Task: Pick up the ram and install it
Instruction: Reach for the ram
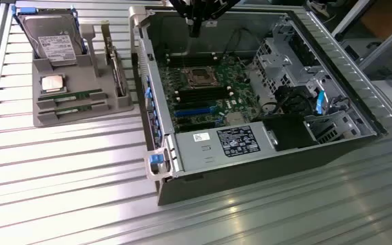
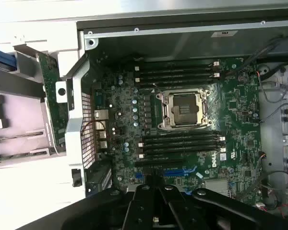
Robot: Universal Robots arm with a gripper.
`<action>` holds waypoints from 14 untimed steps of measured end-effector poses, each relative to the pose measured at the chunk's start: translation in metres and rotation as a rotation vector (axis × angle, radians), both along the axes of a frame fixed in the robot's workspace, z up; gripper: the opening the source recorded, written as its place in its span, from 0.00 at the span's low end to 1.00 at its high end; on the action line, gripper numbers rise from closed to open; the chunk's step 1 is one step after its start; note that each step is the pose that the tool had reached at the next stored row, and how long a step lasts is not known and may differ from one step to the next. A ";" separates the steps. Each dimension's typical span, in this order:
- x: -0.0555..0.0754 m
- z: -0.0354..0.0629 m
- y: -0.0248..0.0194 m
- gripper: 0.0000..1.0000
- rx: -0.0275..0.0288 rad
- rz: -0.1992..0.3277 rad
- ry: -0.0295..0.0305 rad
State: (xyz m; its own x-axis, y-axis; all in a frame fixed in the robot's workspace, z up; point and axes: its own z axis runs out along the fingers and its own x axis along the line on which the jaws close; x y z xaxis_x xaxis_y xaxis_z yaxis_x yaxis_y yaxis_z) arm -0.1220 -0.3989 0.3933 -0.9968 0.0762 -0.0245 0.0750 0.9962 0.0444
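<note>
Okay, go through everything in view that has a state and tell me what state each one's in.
gripper, shut, nothing held, above the open case.
ram, lying in the gray holder, not picked up.
computer case, on its side, panel off.
processor socket, empty.
memory slots, empty.
hard drive, upright in the holder.
processor chip, flat on the holder.

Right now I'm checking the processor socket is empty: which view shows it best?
The wrist view: it looks straight down on the empty processor socket. The exterior view shows that socket farther off, slanted, inside the case.
</note>
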 end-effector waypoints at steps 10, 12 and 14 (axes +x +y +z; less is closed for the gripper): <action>-0.005 0.0000 0.0000 0.11 0.0000 0.000 0.0000; -0.006 0.0000 0.0000 0.11 -0.0001 0.000 0.0000; -0.007 0.0000 0.0000 0.11 0.0000 0.000 0.0000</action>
